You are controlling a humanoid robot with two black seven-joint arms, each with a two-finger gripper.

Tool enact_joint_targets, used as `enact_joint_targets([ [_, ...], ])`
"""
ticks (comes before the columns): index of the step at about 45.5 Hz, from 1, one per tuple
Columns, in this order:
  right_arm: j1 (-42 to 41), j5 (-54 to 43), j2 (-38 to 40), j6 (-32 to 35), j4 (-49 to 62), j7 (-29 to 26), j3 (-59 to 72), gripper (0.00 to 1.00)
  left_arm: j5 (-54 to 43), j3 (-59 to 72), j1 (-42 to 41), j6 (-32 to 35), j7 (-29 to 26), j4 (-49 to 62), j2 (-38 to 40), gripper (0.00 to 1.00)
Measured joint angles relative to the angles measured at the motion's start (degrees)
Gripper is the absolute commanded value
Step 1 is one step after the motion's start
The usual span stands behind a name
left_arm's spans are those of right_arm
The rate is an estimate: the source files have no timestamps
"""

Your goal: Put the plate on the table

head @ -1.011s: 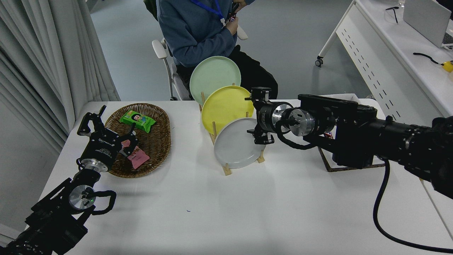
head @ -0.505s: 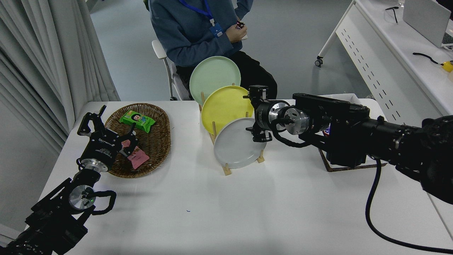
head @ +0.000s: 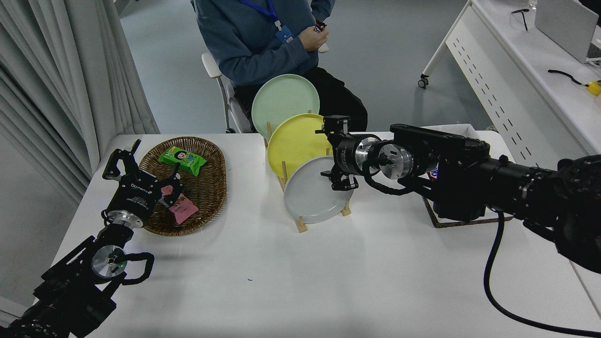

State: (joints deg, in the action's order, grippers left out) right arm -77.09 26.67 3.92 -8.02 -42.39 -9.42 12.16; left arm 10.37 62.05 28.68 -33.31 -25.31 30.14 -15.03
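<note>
The light-grey plate (head: 312,195) stands tilted in the front slot of a wooden rack (head: 300,225) on the white table (head: 291,281). A yellow plate (head: 296,141) and a pale green plate (head: 284,101) stand behind it. My right gripper (head: 331,157) comes in from the right at the grey plate's upper right rim. It is open, one finger above the rim and one below it. My left gripper (head: 144,165) is parked open at the lower left, by the wicker basket.
A wicker basket (head: 206,197) with a green packet (head: 182,159) and pink packets sits at the left. A box tray (head: 436,220) lies under my right arm. A seated person (head: 263,42) is at the far side. A white desk (head: 516,70) stands at the right.
My right gripper has moved a little to the left, onto the grey plate's upper right rim. The person has shifted in the chair. The left arm has not moved.
</note>
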Motion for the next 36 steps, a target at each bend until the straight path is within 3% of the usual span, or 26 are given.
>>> enact_joint_targets([
  [14, 0.4, -0.5, -0.6, 0.1, 2.2, -0.1, -1.2, 0.68, 0.0, 0.0, 0.0, 0.0, 0.0, 0.0, 0.0, 1.0],
  [18, 0.7, -0.5, -0.7, 0.1, 2.6, -0.1, -1.7, 0.6, 0.0, 0.0, 0.0, 0.0, 0.0, 0.0, 0.0, 1.0],
  [36, 1.3, 0.0, -0.8, 0.0, 2.9, -1.6, -2.7, 0.45, 0.0, 0.0, 0.0, 0.0, 0.0, 0.0, 0.0, 1.0],
])
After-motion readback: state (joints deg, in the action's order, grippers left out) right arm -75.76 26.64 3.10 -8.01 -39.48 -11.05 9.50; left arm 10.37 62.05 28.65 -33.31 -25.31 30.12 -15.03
